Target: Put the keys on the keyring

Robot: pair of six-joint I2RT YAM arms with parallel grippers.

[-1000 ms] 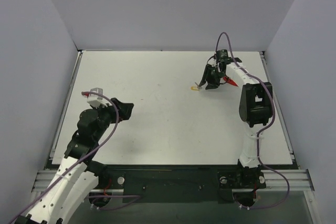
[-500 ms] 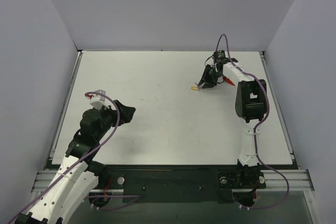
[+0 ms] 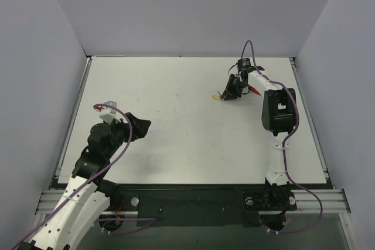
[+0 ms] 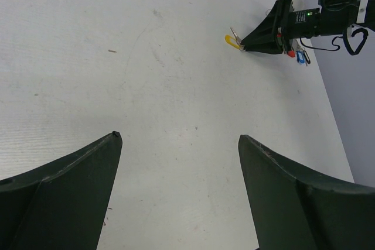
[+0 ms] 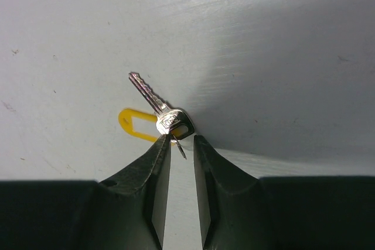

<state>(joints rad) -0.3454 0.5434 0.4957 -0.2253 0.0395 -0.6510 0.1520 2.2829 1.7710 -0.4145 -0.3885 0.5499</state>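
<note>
- Yellow-tagged key point(image 5: 159, 105): a silvery key lying flat on the tabletop point(image 3: 176, 86), well toward the far right corner. Its blade points away from the right gripper and its head is at the fingertips.
- Yellow tag point(image 5: 136, 124): an oval plastic loop lying flat just beside the key's head, on the blade's left in the wrist view.
- Thin silvery wire point(image 5: 180, 147): runs from the key's head into the slit between the right fingers. Too fine to say what it is.
- Right gripper point(image 5: 180, 140): low over the tabletop, claw narrow with only a slim gap between the tips. The tips sit at the key's head. Cannot tell whether they pinch the wire or the key.
- Red tag point(image 4: 291, 52) and blue tag point(image 4: 302, 58): just behind the right gripper, under its wrist, toward the right edge.
- Left gripper point(image 4: 179, 156): claw wide and holding nothing, over the left half of the tabletop, well apart from the key.
</note>
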